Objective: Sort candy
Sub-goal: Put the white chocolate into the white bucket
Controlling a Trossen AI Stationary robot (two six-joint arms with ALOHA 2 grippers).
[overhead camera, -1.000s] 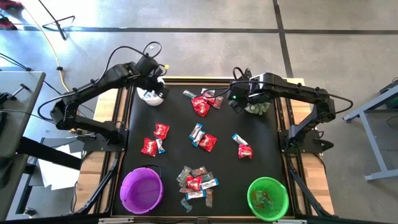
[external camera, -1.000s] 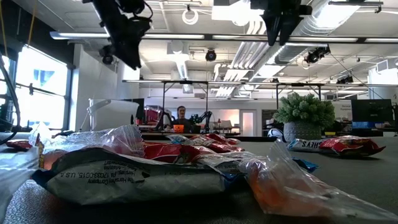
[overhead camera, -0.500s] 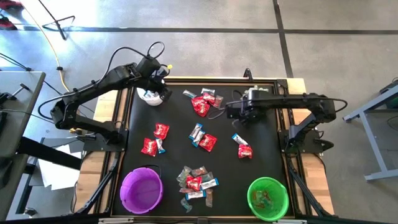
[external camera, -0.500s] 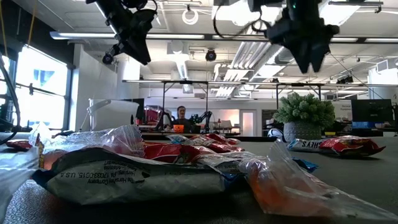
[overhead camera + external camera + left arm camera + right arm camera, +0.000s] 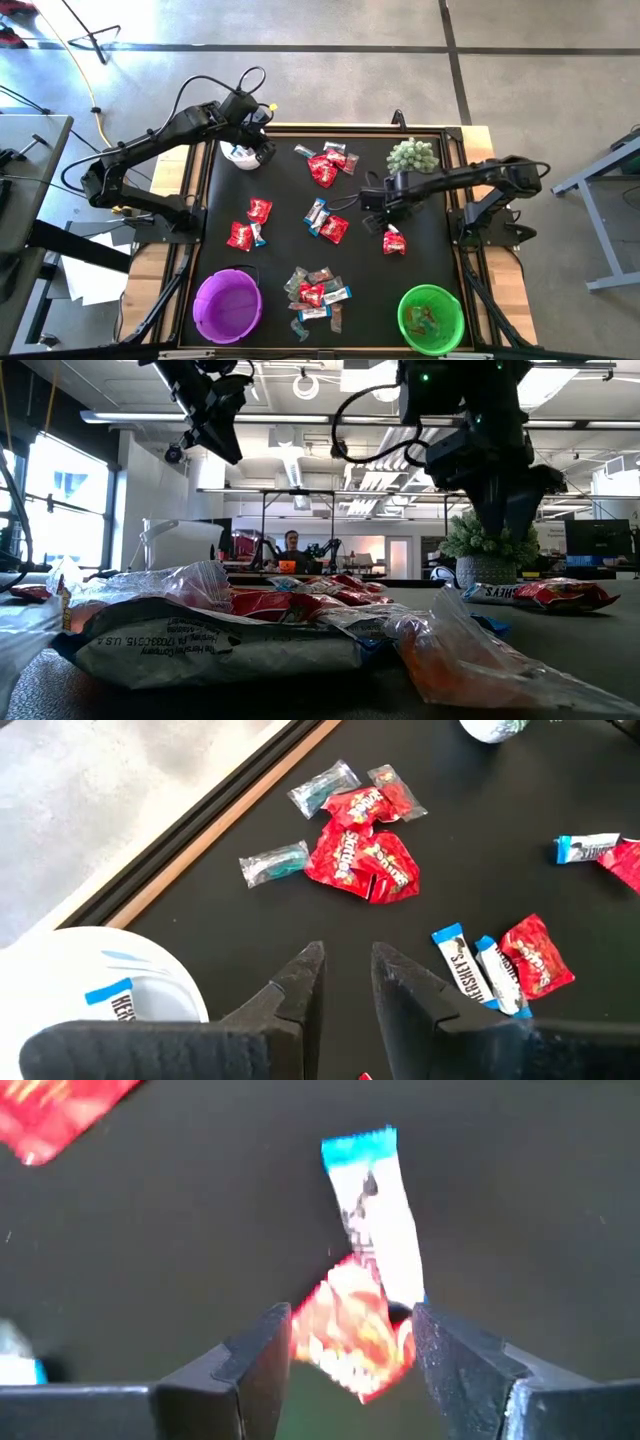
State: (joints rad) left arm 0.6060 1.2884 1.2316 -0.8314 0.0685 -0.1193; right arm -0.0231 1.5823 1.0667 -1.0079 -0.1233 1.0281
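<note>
— Over the mat, where is the right gripper?
— Above a red packet and a blue-and-white bar, fingers apart, holding nothing.
— The left gripper?
— By the white bowl, fingers slightly parted, empty. Candy lies scattered.

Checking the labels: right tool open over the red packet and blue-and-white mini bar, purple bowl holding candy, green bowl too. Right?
Not quite: the round purple plastic bowl is empty in the high view. The rest holds: right tool open, shiny red packet, blue-and-white mini bar, round green plastic bowl holding candy.
</note>
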